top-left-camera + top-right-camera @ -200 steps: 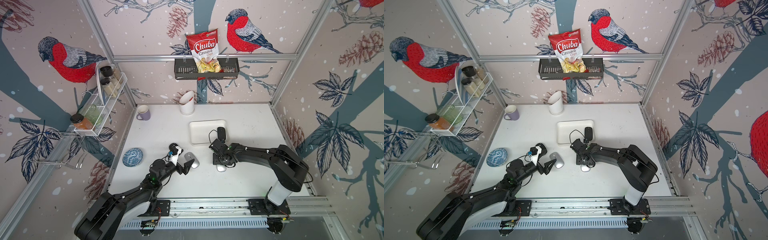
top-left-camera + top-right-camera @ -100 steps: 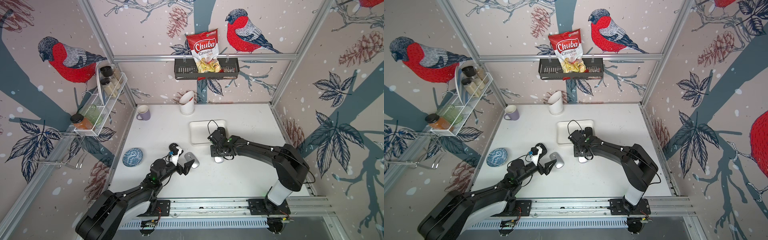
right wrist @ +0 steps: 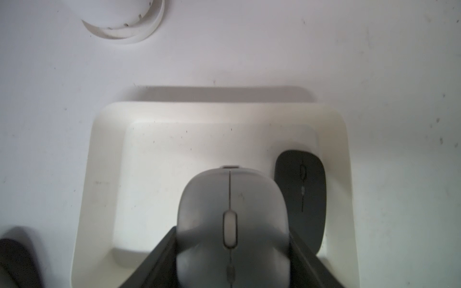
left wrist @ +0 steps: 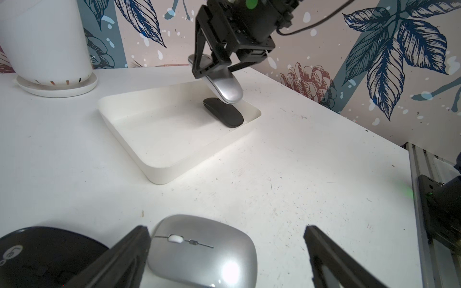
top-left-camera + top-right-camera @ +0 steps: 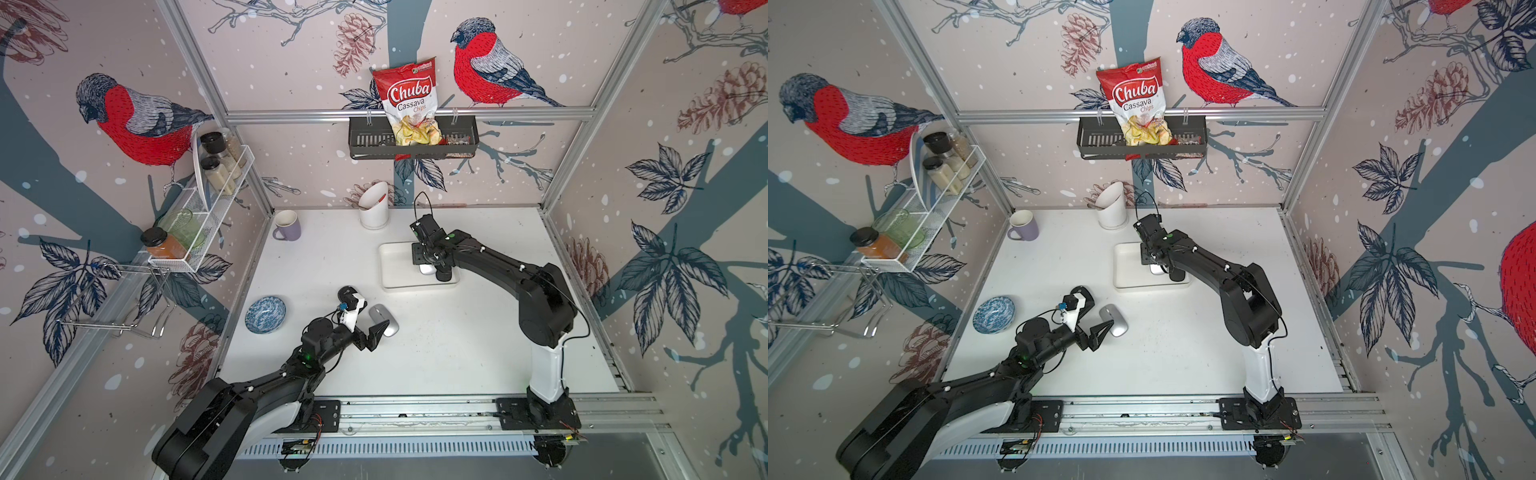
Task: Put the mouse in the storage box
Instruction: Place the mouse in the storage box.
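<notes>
My right gripper (image 3: 232, 232) is shut on a grey mouse (image 3: 232, 212) and holds it tilted just above the storage box (image 3: 84, 199), a shallow white tray. A black mouse (image 3: 301, 194) lies inside the box along one wall. In both top views the held mouse (image 5: 426, 269) hangs over the box (image 5: 386, 266). My left gripper (image 4: 225, 228) is open above the table near a silver mouse (image 4: 202, 251). Another black mouse (image 4: 37, 251) lies beside that mouse.
A white slanted holder (image 5: 374, 208) stands behind the box and a purple mug (image 5: 286, 226) in the back left corner. A blue bowl (image 5: 265, 314) sits by the left wall. A wire rack (image 5: 199, 208) and a black basket (image 5: 361, 139) with chips hang on the walls.
My right gripper has lifted the grey mouse off the table and carried it back over the storage box. The left arm has barely moved.
</notes>
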`<state>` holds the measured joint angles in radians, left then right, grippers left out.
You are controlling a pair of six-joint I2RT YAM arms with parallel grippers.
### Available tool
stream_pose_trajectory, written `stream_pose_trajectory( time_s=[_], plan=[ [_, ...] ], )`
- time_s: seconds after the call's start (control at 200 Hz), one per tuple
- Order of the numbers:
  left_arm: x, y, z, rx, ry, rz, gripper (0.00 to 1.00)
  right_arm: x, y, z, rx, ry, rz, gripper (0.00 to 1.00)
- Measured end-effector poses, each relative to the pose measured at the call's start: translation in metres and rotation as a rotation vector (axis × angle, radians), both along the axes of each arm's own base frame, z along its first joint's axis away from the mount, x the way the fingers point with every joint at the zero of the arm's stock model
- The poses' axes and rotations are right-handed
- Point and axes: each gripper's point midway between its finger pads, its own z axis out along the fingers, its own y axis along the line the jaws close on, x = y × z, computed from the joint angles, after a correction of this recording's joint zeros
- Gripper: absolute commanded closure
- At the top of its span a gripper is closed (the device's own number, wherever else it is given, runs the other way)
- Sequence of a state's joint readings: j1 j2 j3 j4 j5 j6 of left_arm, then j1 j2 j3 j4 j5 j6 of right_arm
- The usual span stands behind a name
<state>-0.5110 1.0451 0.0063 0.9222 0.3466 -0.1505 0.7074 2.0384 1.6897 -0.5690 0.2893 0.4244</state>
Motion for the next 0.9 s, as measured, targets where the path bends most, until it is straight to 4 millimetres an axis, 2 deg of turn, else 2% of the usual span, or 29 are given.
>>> stream_pose_trajectory(
  time_s=[0.095, 0.28, 0.605, 0.9],
  plan=[
    [0.0, 0.0, -0.001, 0.002, 0.003, 0.001, 0.01, 0.02, 0.006, -0.006, -0.027, -0.015, -0.005, 0.35],
    [0.002, -0.001, -0.004, 0.011, 0.018, 0.002, 0.01, 0.034, 0.013, -0.032, -0.079, 0.012, -0.001, 0.34],
    [0.005, -0.003, -0.005, 0.019, 0.031, 0.002, 0.01, 0.025, -0.003, -0.07, -0.141, 0.081, -0.016, 0.32],
    [0.005, -0.004, -0.005, 0.019, 0.031, 0.001, 0.01, 0.021, -0.008, -0.085, -0.155, 0.093, -0.026, 0.34]
  ],
)
